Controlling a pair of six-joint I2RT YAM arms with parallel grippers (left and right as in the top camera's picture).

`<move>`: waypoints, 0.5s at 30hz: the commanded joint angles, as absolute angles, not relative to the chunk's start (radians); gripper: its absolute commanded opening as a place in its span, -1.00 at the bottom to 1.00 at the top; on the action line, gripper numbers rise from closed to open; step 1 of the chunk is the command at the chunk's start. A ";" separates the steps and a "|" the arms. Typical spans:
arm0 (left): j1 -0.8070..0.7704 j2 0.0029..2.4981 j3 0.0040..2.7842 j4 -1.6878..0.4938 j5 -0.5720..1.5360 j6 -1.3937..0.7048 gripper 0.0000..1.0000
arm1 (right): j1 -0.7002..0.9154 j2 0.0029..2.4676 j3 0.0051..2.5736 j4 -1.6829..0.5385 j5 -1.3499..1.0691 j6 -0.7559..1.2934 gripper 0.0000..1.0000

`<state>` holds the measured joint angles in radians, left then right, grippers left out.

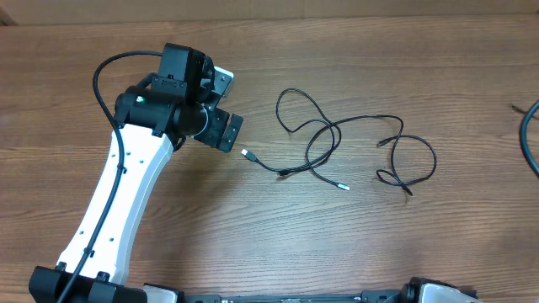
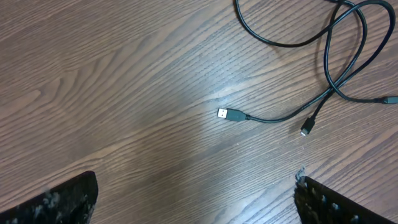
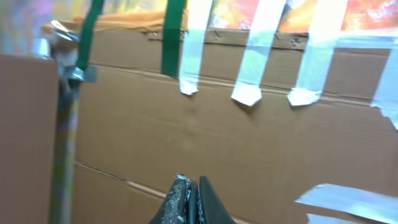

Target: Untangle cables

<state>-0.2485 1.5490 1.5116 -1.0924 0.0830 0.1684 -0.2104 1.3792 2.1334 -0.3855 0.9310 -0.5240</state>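
Observation:
Two thin black cables (image 1: 334, 126) lie looped and crossed over each other on the wooden table, right of centre. One end is a silvery USB plug (image 1: 247, 154), another tip is teal (image 1: 344, 187). My left gripper (image 1: 229, 105) is open and empty, hovering just left of the USB plug. In the left wrist view the USB plug (image 2: 230, 114) and a small plug (image 2: 306, 129) lie ahead of the open fingers (image 2: 196, 202), with the crossed cables (image 2: 333, 90) at the top right. My right gripper (image 3: 194, 186) is shut and empty, facing a cardboard wall, out of the overhead view.
A thick black cable (image 1: 530, 135) curves in at the table's right edge. The left arm (image 1: 126, 185) stretches from the front left corner. The right wrist view shows a cardboard wall (image 3: 249, 137) with strips of tape.

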 commanded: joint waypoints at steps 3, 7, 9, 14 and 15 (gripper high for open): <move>-0.247 1.551 1.522 -1.092 0.097 0.187 0.99 | -0.257 1.392 2.131 -0.461 0.942 -0.504 -0.93; -0.247 1.551 1.522 -1.092 0.097 0.187 0.99 | -0.323 1.429 2.126 -0.527 0.941 -0.392 -0.93; -0.247 1.551 1.522 -1.092 0.097 0.187 0.99 | -0.351 1.452 2.126 -0.579 0.934 -0.331 -0.93; -0.247 1.551 1.522 -1.092 0.097 0.187 0.99 | -0.409 1.503 2.126 -0.717 0.864 -0.224 -0.93; -0.247 1.551 1.522 -1.092 0.097 0.187 0.99 | -0.423 1.512 2.126 -0.743 0.850 -0.195 -0.93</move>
<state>-0.2485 1.5490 1.5116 -1.0924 0.0830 0.1684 -0.3897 1.4921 2.1315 -0.7109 0.8963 -0.3161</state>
